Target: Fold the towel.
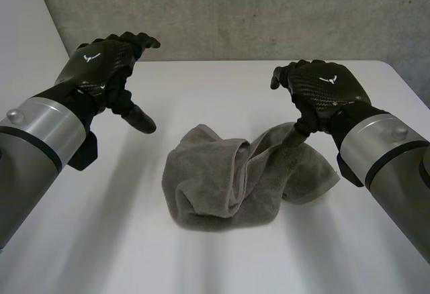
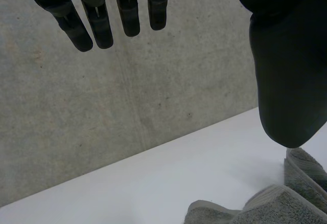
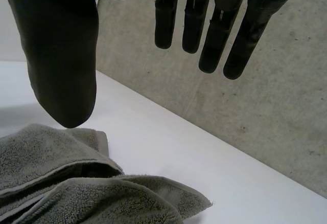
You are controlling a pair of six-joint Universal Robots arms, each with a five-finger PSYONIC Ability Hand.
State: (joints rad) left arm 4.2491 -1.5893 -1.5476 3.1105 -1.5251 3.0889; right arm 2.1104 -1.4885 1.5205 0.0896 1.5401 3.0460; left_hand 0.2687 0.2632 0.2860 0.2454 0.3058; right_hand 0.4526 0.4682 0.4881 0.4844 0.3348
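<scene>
A grey towel (image 1: 235, 180) lies crumpled in a loose heap on a white table (image 1: 222, 86). It is bunched and rumpled, with one flap spreading flat on the side toward the robot's right arm. A rolled fold runs across the middle of the towel.

The left hand (image 1: 101, 66) hovers to the left of the towel, well apart from it, back turned up. In the left wrist view its fingers (image 2: 97, 24) are straight and spread from the thumb (image 2: 286, 81), and there is nothing between them. The towel's edge lies below the thumb tip.

The right hand (image 1: 326, 89) hangs just beyond the towel's far right part. Its thumb points down toward the cloth, and from the head view I cannot tell whether the tip touches it. In the right wrist view the fingers (image 3: 214, 35) are straight and set wide from the thumb (image 3: 64, 55), holding nothing. The towel's folded layers lie beneath the thumb.

Behind the towel, past the table's far edge, stands a grey concrete wall (image 1: 235, 12).
</scene>
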